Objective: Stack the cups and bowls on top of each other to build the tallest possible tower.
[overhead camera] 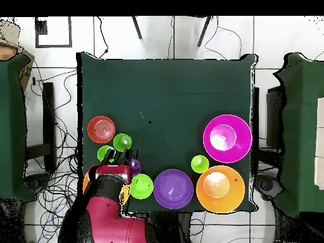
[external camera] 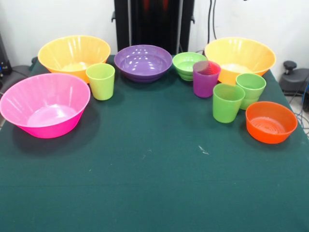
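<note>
Seen from overhead, the gripper (overhead camera: 120, 155) hangs over the cups (overhead camera: 122, 142) by the purple cup (overhead camera: 134, 166); the jaws are open. No tower stands yet. The orange bowl (overhead camera: 100, 128) sits just beyond on the surface (overhead camera: 164, 95).

Bright, even light from above; soft shadows under the pink bowl (external camera: 44, 105), glossy glare inside the purple bowl (external camera: 143, 62).
</note>
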Robot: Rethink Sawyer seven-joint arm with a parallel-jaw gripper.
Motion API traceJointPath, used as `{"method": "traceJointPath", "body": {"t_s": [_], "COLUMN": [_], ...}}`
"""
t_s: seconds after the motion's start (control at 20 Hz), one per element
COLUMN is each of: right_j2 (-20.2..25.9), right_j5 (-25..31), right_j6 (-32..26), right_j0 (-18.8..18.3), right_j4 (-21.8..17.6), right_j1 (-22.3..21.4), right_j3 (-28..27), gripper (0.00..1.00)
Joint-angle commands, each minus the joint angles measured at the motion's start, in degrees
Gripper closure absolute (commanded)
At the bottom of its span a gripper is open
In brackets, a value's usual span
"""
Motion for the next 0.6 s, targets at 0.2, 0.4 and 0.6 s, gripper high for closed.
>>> {"method": "traceJointPath", "body": {"t_s": [0.2,0.4,0.6], "right_j2": [-3.3,-5.9,-9.0], "right_j5": [4.6,4.2,-2.5], "right_j6": [2.2,1.1,3.3], "right_j0": [2.5,5.1,8.3], "right_j4": [-2.4,-2.9,-1.4], "right_j1": [6.1,7.6,10.7], "right_j3": [-3.5,-4.4,-3.3], "gripper": [0.00,0.00,0.00]}}
